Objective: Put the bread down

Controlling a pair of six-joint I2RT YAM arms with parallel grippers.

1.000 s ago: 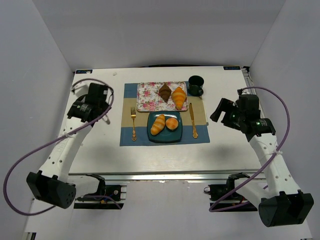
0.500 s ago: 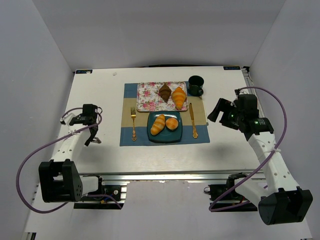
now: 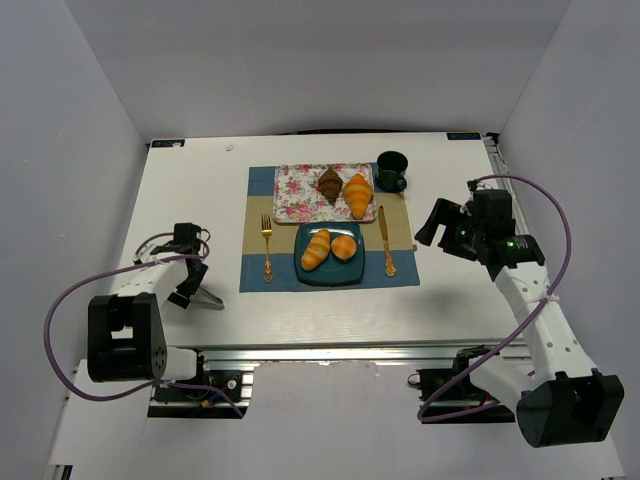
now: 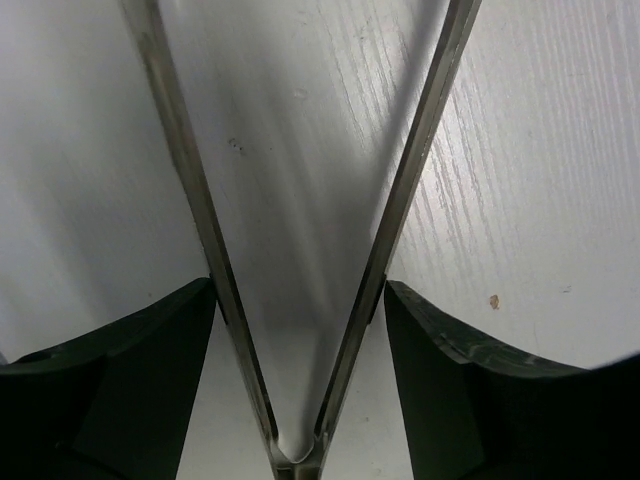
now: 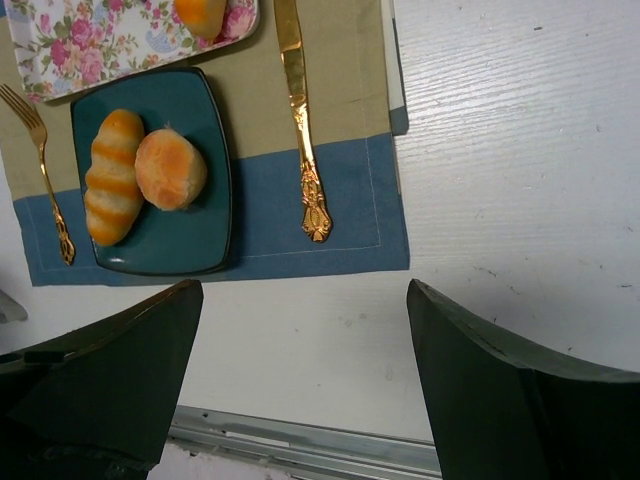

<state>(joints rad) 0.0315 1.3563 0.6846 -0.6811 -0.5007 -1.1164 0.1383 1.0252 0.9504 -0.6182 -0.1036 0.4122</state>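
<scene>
The left fingers (image 4: 110, 390) stand apart low over the tabletop (image 3: 200, 190), with a pair of metal tongs (image 4: 402, 200) between them. Each tong arm lies along the inner edge of a finger, and the arms spread in a V away from the camera. I cannot tell whether the fingers are pressing the tongs or only flanking them. From above, the tongs (image 3: 208, 298) reach toward 4 o'clock from these fingers, near the front edge of the tabletop.

The right fingers (image 5: 520, 390) are released, wide apart with nothing between them. They hang over bare tabletop at 3 o'clock of the placemat (image 3: 300, 278).

The bread sits on a teal plate (image 5: 160, 255) in the near middle of the placemat, well apart from both arms: from the left fingers it lies toward 2 o'clock. The striped roll (image 3: 315, 249) and the round bun (image 3: 343, 247) touch side by side, the roll at 9 o'clock of the bun.

A gold fork (image 3: 267, 245) lies at the plate's 9 o'clock and a gold knife (image 3: 385, 240) at its 3 o'clock. At 12 o'clock of the plate is a floral tray (image 3: 300, 190) carrying a chocolate croissant (image 3: 329, 184) and a golden croissant (image 3: 358, 193). A dark mug (image 3: 391, 170) stands at 2 o'clock of the tray
</scene>
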